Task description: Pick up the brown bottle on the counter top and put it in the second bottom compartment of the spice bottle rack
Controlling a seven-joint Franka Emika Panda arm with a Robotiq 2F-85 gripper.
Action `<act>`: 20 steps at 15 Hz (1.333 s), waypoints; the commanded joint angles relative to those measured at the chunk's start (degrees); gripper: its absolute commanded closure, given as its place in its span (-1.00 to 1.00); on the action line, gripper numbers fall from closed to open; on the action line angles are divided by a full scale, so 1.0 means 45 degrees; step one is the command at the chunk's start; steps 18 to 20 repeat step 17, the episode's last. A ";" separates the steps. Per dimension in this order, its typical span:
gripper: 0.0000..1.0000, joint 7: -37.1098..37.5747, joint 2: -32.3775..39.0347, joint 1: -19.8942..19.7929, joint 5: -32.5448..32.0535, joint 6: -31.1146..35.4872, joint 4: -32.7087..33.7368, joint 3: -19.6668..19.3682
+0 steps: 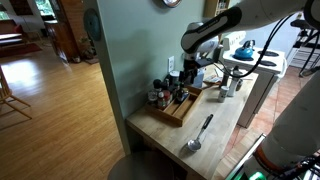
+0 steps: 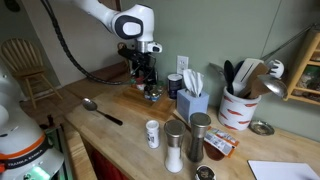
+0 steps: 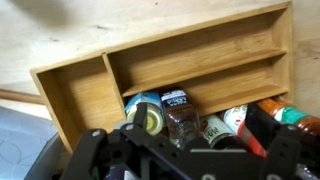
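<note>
The light-wood spice bottle rack (image 3: 190,60) lies on the counter top (image 1: 228,122), seen close in the wrist view and in both exterior views (image 1: 176,108) (image 2: 150,96). The brown bottle (image 3: 178,112), with a dark label, is in the rack's middle long compartment among other small jars. My gripper (image 3: 198,128) hangs right over the rack (image 1: 190,78) (image 2: 150,82). Its fingers stand open on either side of the brown bottle, with gaps to it. The long compartment farthest from me holds nothing.
Jars with yellow (image 3: 148,115), white (image 3: 215,128) and red-orange (image 3: 290,115) lids or labels lie beside the brown bottle. A metal spoon (image 2: 100,108) lies on the counter. Shakers (image 2: 176,142), a small white bottle (image 2: 152,133), a blue box (image 2: 192,102) and a utensil crock (image 2: 240,106) stand nearby.
</note>
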 commanded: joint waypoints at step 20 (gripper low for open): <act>-1.00 0.4737 -0.5461 -0.0961 0.0602 -0.4343 -0.2357 -0.0480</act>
